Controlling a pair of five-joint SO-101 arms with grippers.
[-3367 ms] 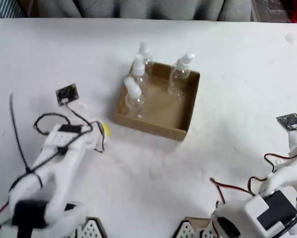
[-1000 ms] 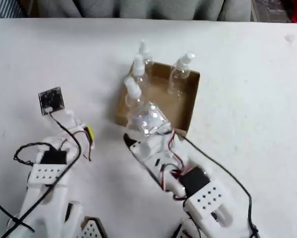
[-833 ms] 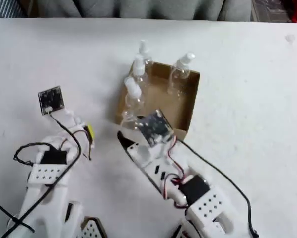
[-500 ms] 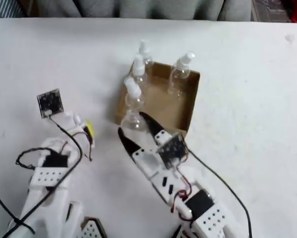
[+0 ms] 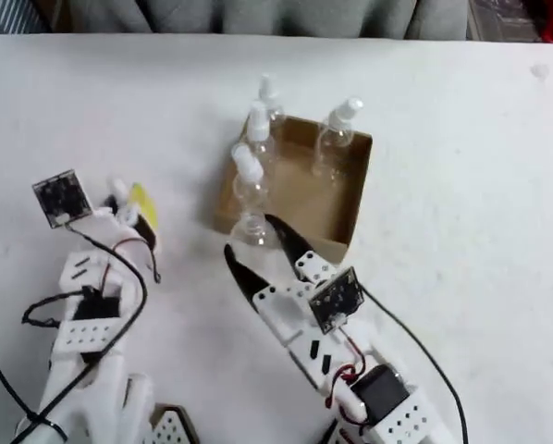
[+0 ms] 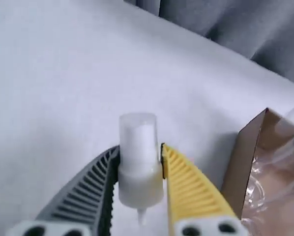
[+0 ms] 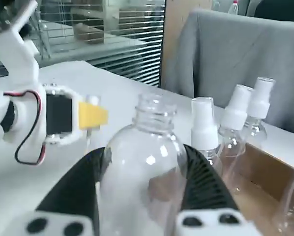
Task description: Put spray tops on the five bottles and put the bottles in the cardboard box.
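Note:
A clear bottle (image 5: pixel 249 228) with no top stands upright just outside the near left corner of the cardboard box (image 5: pixel 337 242). My right gripper (image 5: pixel 252 239) is shut on it, black jaws on either side of the bottle (image 7: pixel 144 167). Several bottles with white spray tops (image 5: pixel 247 165) stand in the box, one at its far right (image 5: pixel 337 129). To the left of the box my left gripper (image 5: pixel 129 199) is shut on a white spray top (image 6: pixel 138 157), held upright between its grey and yellow fingers above the table.
The white table (image 5: pixel 461 139) is bare to the right of the box and along its far side. The left arm's body and cables (image 5: pixel 87 314) lie at the near left; the right arm (image 5: pixel 350 370) stretches from the near edge towards the box.
The right arm came in from the near right with the uncapped bottle and turned it upright beside the box. The left gripper, holding the spray top, shifted left and farther away.

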